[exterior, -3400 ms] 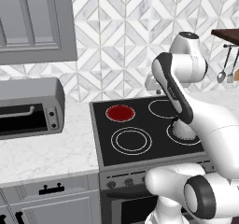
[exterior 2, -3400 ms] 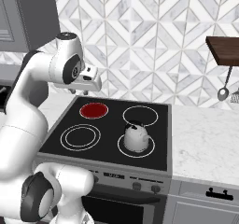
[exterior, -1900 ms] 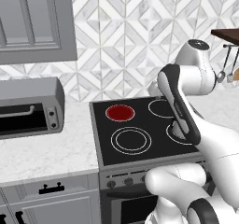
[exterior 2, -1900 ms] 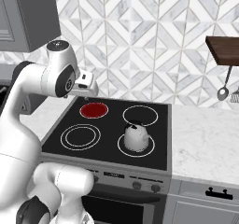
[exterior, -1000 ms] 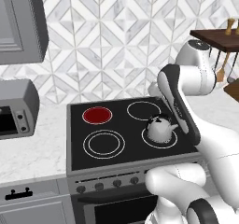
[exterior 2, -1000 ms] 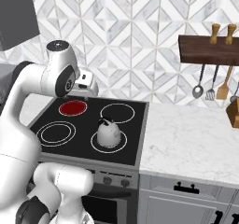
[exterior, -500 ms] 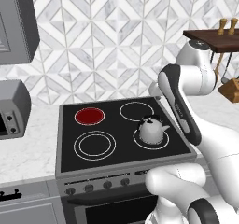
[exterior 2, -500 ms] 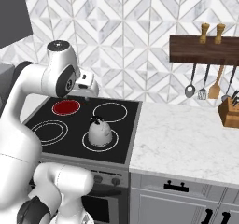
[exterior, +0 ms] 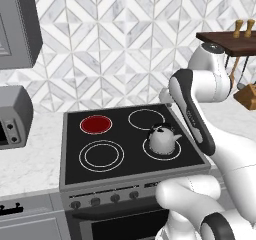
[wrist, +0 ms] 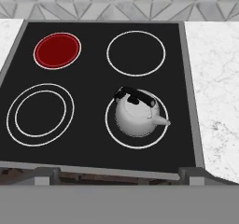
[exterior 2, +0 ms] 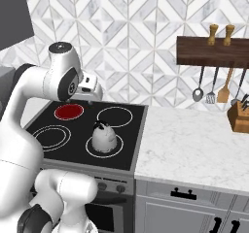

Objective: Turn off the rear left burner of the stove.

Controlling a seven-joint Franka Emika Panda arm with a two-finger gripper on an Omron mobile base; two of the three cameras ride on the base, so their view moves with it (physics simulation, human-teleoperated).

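Rear left burner (exterior: 96, 124) solid red disc on stove (exterior: 75, 179) black top.

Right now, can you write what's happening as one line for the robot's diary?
rear left burner: glowing red, on | kettle: front right zone | stove knobs: untouched | fingers: open, empty, above the stove

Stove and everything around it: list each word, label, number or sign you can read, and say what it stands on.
None can be read.
Stove: white rings and one red burner, no lettering.
Knobs: any marks too small to tell.
Kettle: no label.
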